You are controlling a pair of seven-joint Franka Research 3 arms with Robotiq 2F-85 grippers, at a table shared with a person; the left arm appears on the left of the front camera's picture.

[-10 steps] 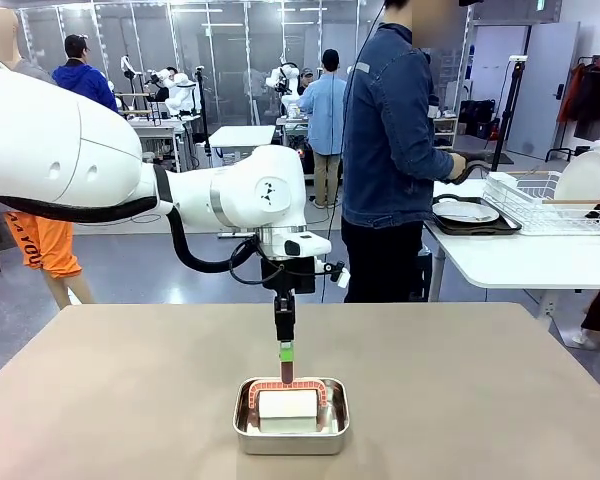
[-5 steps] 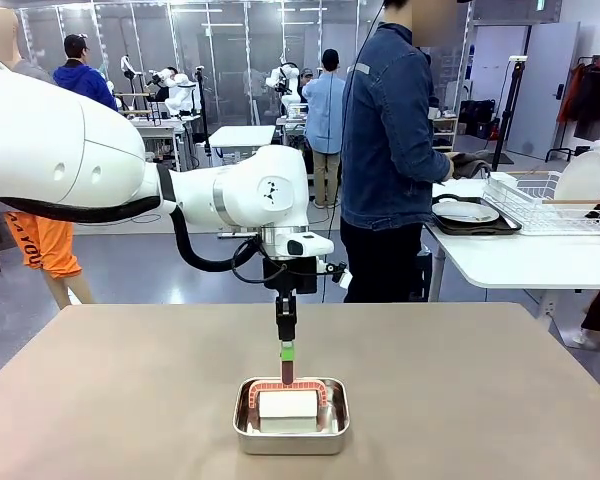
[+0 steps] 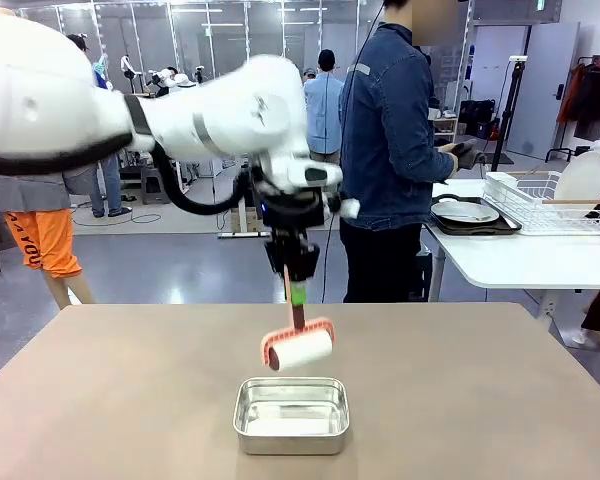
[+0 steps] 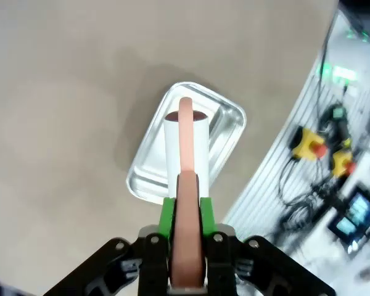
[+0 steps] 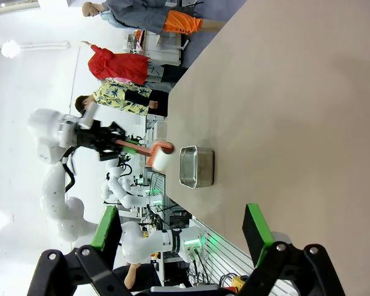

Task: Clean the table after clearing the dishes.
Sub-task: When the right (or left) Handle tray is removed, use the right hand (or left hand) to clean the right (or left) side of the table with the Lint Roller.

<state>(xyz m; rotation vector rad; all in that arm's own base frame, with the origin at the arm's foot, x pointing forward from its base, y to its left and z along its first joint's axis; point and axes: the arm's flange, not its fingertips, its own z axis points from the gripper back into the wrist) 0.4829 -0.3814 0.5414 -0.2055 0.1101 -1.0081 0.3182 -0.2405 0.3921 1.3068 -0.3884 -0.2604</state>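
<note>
The left claw (image 3: 296,297) is clenched on the roller (image 3: 302,350), tilted just below it (pan (image 3: 291,415) lower still); pressed edge-first onto the table (image 3: 480,380), it could be twisted loose.

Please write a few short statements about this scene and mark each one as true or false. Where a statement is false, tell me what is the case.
1. The left gripper is shut on the handle of the roller. True.
2. The roller lies inside the steel pan. False: it hangs in the air above the pan.
3. The right gripper has its fingers open and holds nothing. True.
4. A plate stands on the tan table. False: a plate lies in a dark tray on the white side table.
</note>
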